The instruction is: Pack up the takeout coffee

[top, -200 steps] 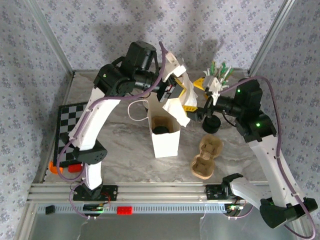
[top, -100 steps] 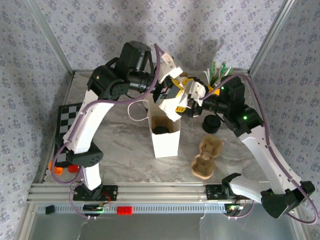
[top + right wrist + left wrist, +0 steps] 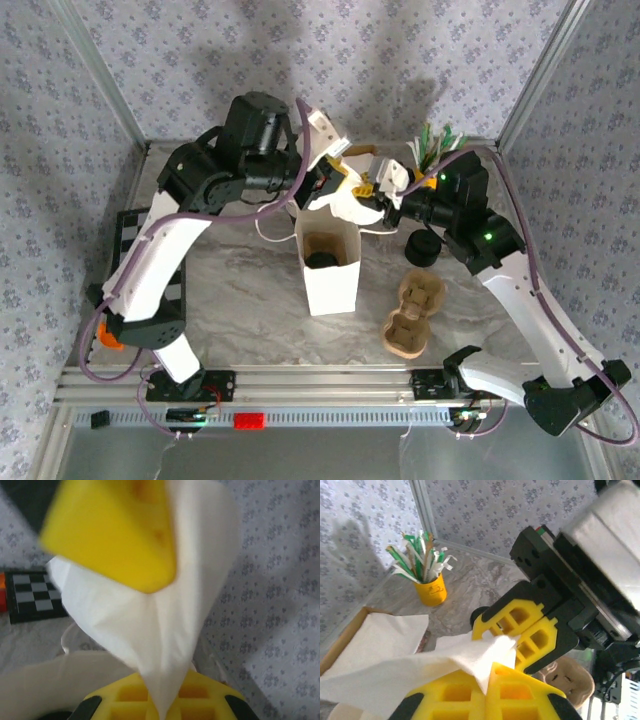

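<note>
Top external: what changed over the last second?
The right end effector swung left from by the lid to the napkin and shut on it. The left end effector still pinches the napkin above the bag; its arm drew left. Bag, lid, tray and stick cup stayed put.

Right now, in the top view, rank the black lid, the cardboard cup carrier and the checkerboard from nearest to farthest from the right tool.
Measured from the right tool:
1. black lid, just to its right and a little nearer the bases.
2. cardboard cup carrier, also on the right, closer to the bases.
3. checkerboard, far across on the left side.
</note>
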`<state>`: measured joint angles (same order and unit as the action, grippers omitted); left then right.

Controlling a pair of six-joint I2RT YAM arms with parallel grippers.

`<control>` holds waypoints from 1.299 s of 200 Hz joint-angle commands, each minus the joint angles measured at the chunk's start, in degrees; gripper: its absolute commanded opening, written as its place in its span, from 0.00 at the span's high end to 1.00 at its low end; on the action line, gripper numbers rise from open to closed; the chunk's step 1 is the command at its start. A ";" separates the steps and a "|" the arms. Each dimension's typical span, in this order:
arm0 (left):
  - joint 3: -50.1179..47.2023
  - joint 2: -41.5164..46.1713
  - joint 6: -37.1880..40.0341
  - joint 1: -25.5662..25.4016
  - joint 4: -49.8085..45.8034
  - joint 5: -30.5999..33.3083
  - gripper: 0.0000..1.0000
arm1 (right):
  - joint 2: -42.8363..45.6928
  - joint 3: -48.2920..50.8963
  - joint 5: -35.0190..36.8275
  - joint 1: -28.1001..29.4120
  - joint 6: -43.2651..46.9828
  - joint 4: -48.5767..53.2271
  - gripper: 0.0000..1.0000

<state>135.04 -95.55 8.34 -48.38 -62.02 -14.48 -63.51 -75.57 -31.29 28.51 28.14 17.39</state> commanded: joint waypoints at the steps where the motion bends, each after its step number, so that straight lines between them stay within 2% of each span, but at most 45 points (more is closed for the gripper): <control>1: -2.06 5.47 -3.24 0.68 5.95 8.45 0.67 | 1.15 -4.46 11.18 0.66 -16.37 1.68 1.00; 16: -7.94 9.87 -6.76 0.74 8.61 14.31 0.44 | 0.30 -7.88 17.23 1.29 -26.81 6.14 1.00; 36: -19.28 17.44 -15.01 0.87 11.63 24.35 0.35 | -0.97 -11.65 25.91 3.19 -37.19 12.42 1.00; 51: -27.61 22.45 -22.98 1.07 11.76 31.44 0.32 | -2.31 -13.62 29.49 5.32 -42.50 15.65 1.00; 66: -35.17 26.92 -28.24 1.35 12.82 30.63 0.28 | -4.43 -16.81 32.77 7.79 -47.50 19.62 1.00; 88: -40.72 29.02 -34.71 1.59 10.89 29.96 0.25 | -8.95 -22.83 37.05 12.57 -52.15 25.41 1.00; 98: -43.39 29.83 -38.25 1.71 10.54 31.55 0.25 | -11.00 -25.10 42.07 14.80 -55.02 29.25 1.00; 114: -49.02 31.94 -42.31 2.85 13.26 30.39 0.26 | -13.11 -25.32 44.97 16.56 -57.64 30.67 1.00; 130: -54.48 33.80 -44.79 3.62 17.45 27.43 0.29 | -13.95 -23.12 41.30 17.03 -59.64 27.72 1.00; 151: -58.35 34.64 -47.72 4.17 19.52 26.57 0.32 | -14.90 -21.81 40.36 18.44 -61.59 24.90 1.00; 178: -61.21 34.49 -49.96 4.57 21.25 26.36 0.35 | -16.67 -20.94 45.17 19.30 -63.26 27.30 1.00; 191: -62.49 34.46 -50.62 4.71 21.93 26.57 0.38 | -17.15 -19.45 44.47 19.45 -63.52 27.26 1.00; 219: -64.79 34.31 -51.53 5.45 22.69 26.29 0.40 | -18.64 -18.20 46.97 21.79 -62.53 29.63 1.00; 236: -65.21 33.73 -51.78 5.84 22.73 25.86 0.42 | -19.74 -16.99 45.94 22.44 -62.33 30.22 1.00; 246: -65.49 33.67 -51.80 5.93 24.44 25.99 0.42 | -20.03 -16.98 46.97 22.55 -62.58 31.49 0.95; 260: -65.56 33.67 -51.92 6.26 24.49 25.99 0.42 | -19.91 -17.13 47.33 22.72 -62.29 32.82 0.76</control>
<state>69.76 -62.04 -42.22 -42.74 -40.56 12.21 -83.42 -92.77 13.41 50.89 -33.80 46.39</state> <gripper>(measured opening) 0.583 0.108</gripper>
